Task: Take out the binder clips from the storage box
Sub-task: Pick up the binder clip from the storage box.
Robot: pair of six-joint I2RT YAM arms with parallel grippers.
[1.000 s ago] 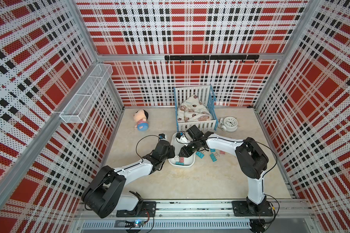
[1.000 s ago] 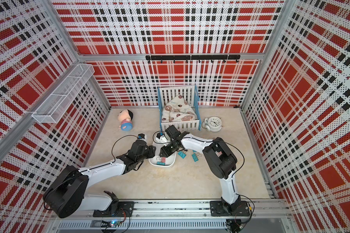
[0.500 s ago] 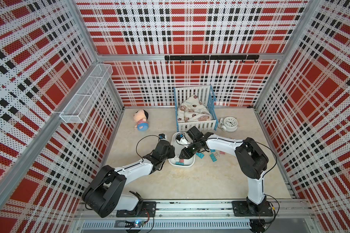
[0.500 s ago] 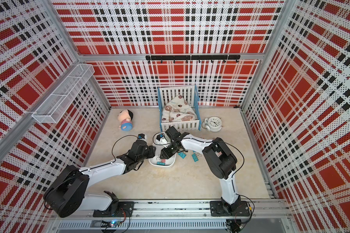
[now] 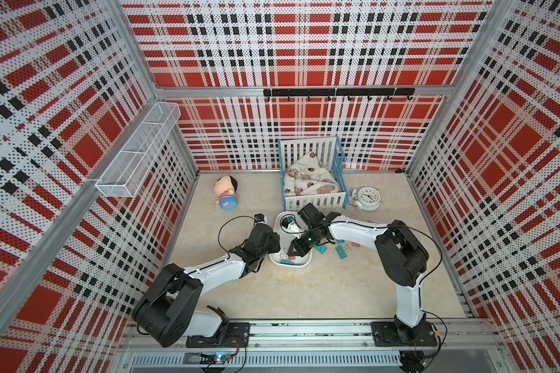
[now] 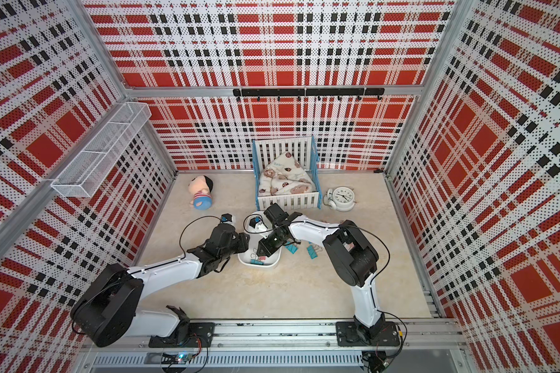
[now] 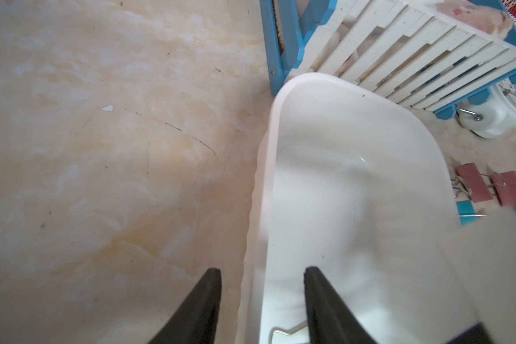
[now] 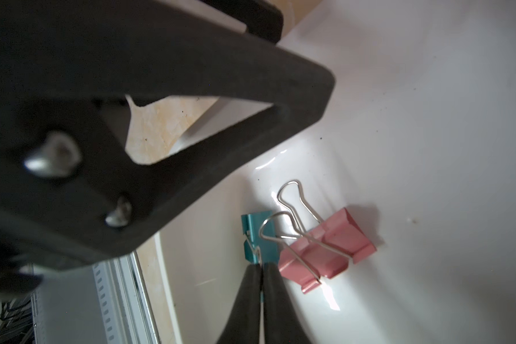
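Pinching the wire loop of a teal clip [image 8: 251,229] with the right tool [image 8: 262,269] squeezed closed, down inside the storage box [image 8: 429,143], touching a pink clip [image 8: 334,247]. Keeping the left tool half open astride the box's side wall, one finger inside, one outside. Showing more clips [image 5: 340,252] lying on the counter [image 5: 304,297] beside the box.

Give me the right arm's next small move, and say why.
Probably lift straight up, slowly. The right pincer is shut on the teal clip inside the storage box, but wire handles of the pink clip overlap it and may drag along. The left pincer is half open astride the box wall, not clamping it.
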